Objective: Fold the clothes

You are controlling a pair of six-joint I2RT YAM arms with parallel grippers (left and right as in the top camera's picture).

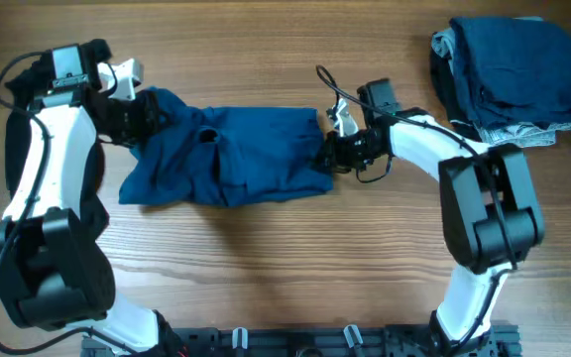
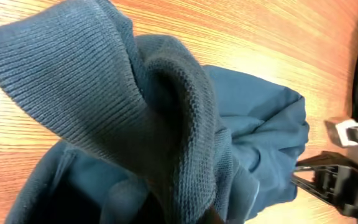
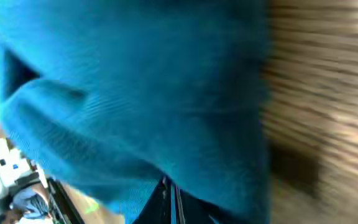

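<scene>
The blue sweater (image 1: 236, 154) lies crumpled on the desk (image 1: 266, 263), well left of the stack of folded clothes (image 1: 509, 64). The left claw (image 1: 137, 111) pinches the ribbed hem at the end farthest from the stack. The right claw (image 1: 333, 151) sits at the nearer end (cloth hides its fingers, so I cannot tell its grip). Pull both ends apart evenly to flatten the wrinkles before creasing.

Overhead: bright, even light, faint soft shadows on tabletop (image 1: 266, 268). Left wrist: sharp knit texture on blue garment (image 2: 135, 112). Right wrist: heavy blur (wood grain smeared).
</scene>
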